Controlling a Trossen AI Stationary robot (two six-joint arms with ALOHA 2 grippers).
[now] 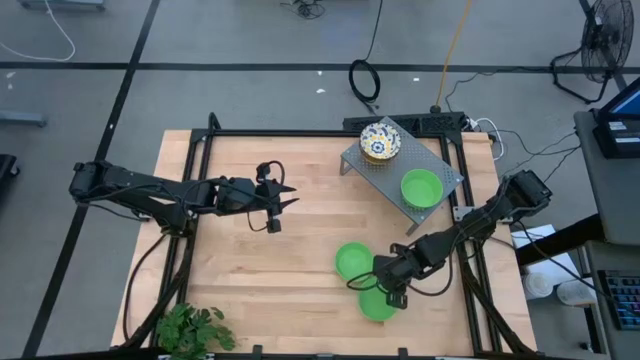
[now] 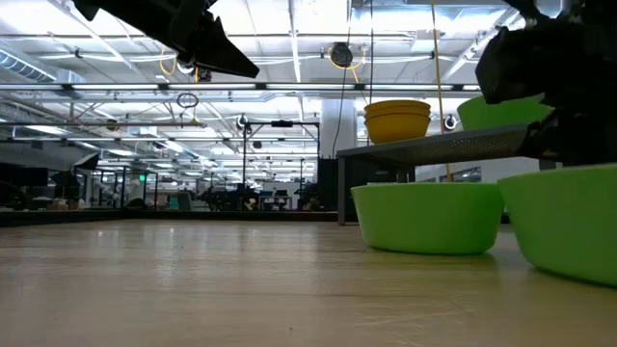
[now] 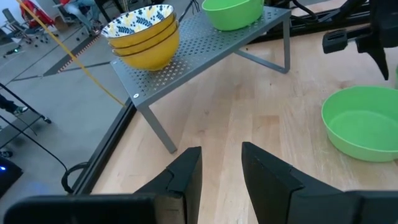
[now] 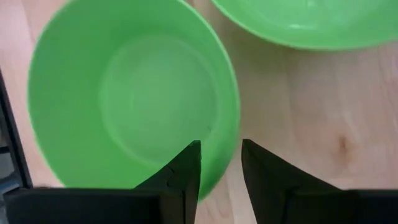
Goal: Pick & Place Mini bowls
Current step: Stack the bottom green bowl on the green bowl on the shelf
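The grey concrete floor [image 1: 250,90] carries black tape lines [image 1: 300,67]; a black standing fan [image 1: 597,45] is at the room's corner.

**No legible text**

No words, labels, brand marks, numbers or signs can be read in any of the four views; the distant fixtures in the hall behind the tabletop are too small to make out.

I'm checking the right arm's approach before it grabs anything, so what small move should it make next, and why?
Probably lower the right gripper a little and close. Its open fingers stand either side of the rim of the green bowl on the table, one inside, one outside, with nothing gripped yet. The second green bowl sits apart, clear of the fingers.
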